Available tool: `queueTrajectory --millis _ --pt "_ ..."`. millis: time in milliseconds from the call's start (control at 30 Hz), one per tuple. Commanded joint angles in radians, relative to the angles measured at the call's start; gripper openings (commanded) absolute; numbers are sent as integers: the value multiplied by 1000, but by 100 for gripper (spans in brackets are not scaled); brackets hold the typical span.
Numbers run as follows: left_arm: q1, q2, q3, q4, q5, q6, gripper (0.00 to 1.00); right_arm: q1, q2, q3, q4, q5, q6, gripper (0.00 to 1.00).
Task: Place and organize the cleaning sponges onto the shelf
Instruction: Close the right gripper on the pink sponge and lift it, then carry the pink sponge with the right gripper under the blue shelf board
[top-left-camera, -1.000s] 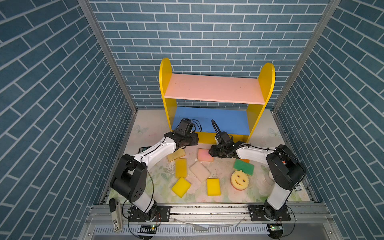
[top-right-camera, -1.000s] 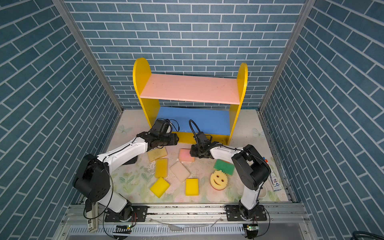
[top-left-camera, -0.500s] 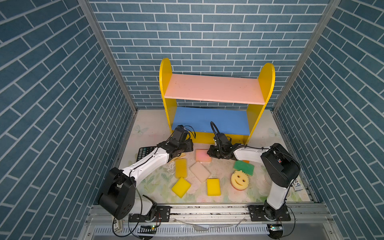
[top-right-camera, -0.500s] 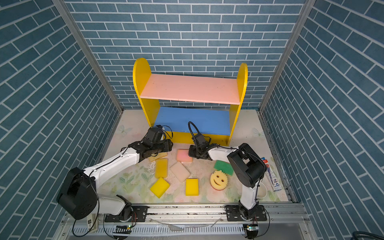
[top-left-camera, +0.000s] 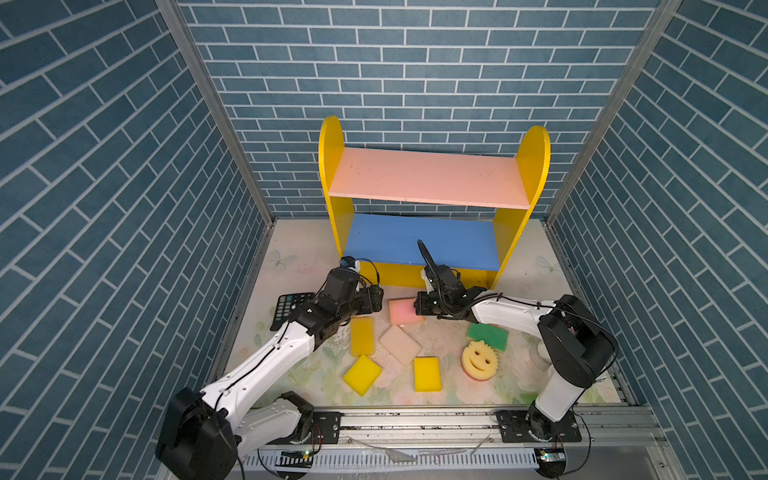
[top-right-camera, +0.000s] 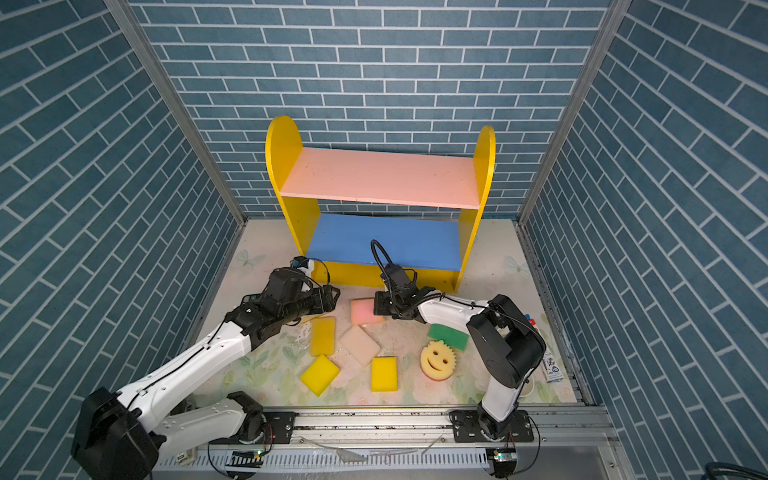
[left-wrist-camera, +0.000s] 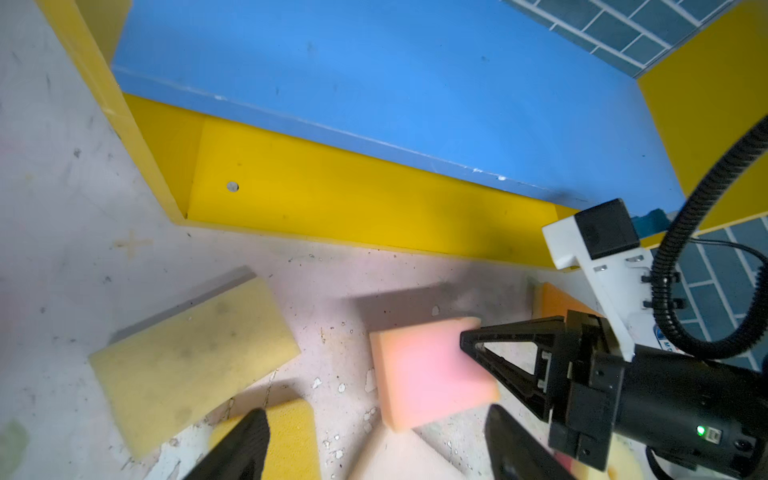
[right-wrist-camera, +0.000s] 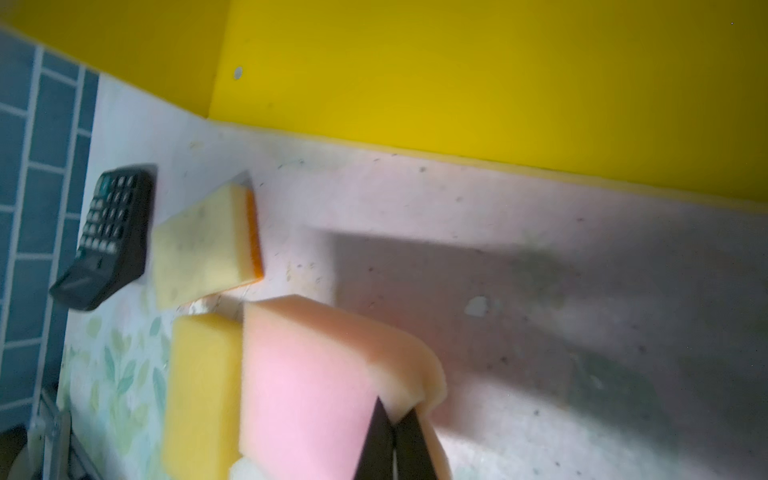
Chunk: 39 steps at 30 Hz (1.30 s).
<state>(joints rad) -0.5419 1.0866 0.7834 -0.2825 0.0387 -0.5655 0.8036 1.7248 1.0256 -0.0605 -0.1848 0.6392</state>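
Both top views look steeply down from high above the arms' bases toward the brick back wall, taking in the whole floor and the two-level wooden shelf with yellow side panels. The wrist views sit low and close — each faces the shelf's yellow base, and both share the pink rectangular foam sponge.

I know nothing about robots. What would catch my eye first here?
The bright shelf, yellow sides with nothing on its pink and blue boards, stands at the back. In front of it a round smiley-face sponge grins among flat rectangular ones lying loose. Nearer the shelf, the right hand pinches the edge of a pink sponge.
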Motion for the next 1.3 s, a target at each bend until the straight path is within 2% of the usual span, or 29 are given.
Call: queueTrajectory --millis 0,200,300,400,500,600,700,833,1067,1267 --pt "-3 -46 -31 -32 42 50 88 33 -33 99 -110 -164 -200 0" --pt "0 -107 -49 -34 119 75 90 43 -22 191 -228 -368 -360 0" --pt "2 -137 -75 -14 169 73 90 43 -14 243 -285 -417 -415 0" --pt "5 -142 -82 -7 212 77 90 43 -16 268 -307 -390 -443 0" --pt "8 -119 -77 -23 205 82 93 44 -27 262 -267 -273 -440 0" --pt "14 -93 -67 -14 201 82 95 42 -27 268 -232 -208 -438 0" --pt "16 -79 -56 6 202 82 100 42 -17 290 -215 -241 -443 0" --pt "17 -84 -81 47 228 67 98 42 3 347 -265 -306 -457 0" --pt "20 -97 -139 133 427 17 92 43 -17 372 -314 -397 -477 0" --pt "24 -128 -186 189 512 -52 60 44 -66 350 -279 -397 -467 0"
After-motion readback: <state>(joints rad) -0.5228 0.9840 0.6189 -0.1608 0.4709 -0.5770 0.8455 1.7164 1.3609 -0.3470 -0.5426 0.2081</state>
